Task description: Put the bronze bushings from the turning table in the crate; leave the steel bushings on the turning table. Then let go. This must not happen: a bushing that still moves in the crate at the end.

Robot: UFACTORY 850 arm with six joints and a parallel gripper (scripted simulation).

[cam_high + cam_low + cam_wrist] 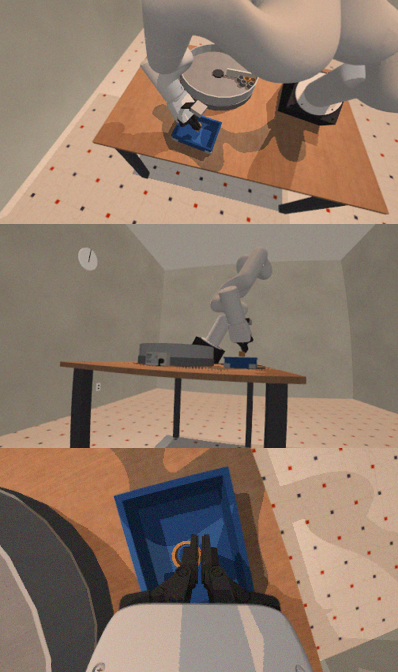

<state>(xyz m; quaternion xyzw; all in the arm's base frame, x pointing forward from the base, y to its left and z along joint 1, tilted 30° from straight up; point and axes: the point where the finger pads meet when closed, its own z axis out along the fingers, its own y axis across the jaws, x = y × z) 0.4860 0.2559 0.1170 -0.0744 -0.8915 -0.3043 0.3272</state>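
Arm (253,39) (246,277): raised, sharply bent
Gripper (196,124) (244,350) (200,545): low, pointing down
Fingers: nearly together, side by side, narrow gap
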